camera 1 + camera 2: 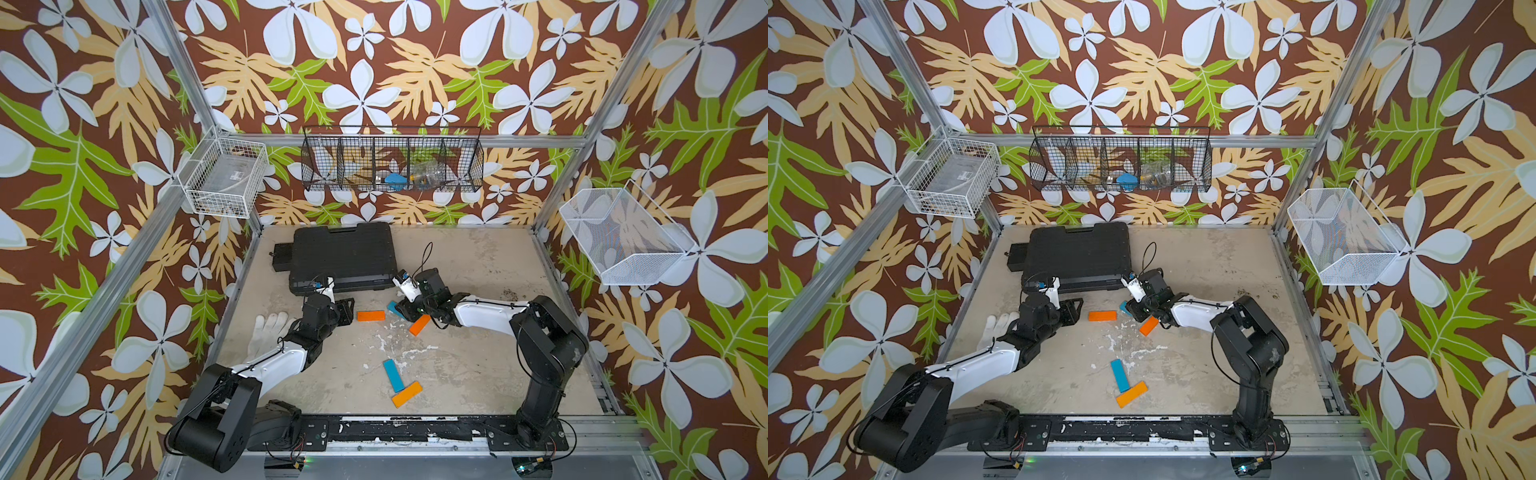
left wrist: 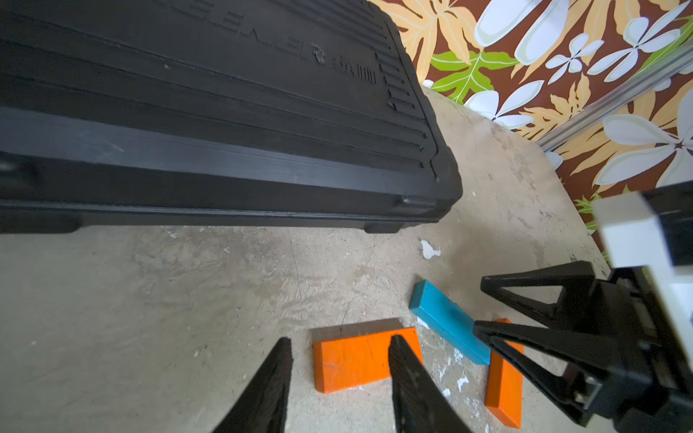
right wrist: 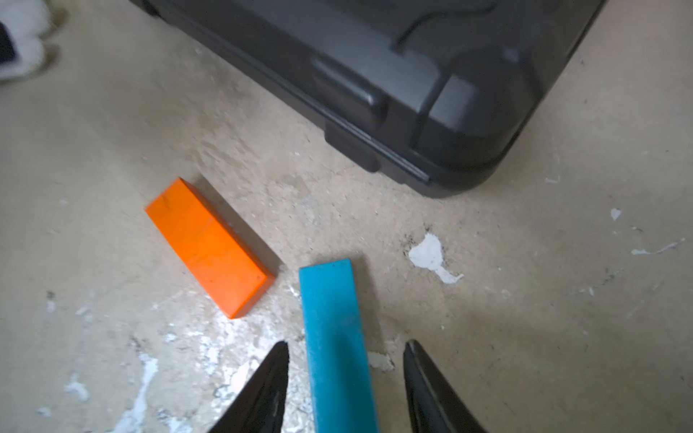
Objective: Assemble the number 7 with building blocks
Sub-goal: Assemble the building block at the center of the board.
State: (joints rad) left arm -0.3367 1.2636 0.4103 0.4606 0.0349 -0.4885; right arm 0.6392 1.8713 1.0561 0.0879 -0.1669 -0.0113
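Observation:
The building blocks lie loose and scattered on the table, and no number 7 shows. An orange bar lies flat just past my left gripper, which is open with nothing between its fingers. My right gripper is open and straddles one end of a blue bar, with a gap on each side. A second orange bar lies slanted beside that gripper. Nearer the front, another blue bar touches a third orange bar.
A closed black case lies at the back left, close behind both grippers. A white glove lies left of the left arm. Wire baskets hang on the walls above the table.

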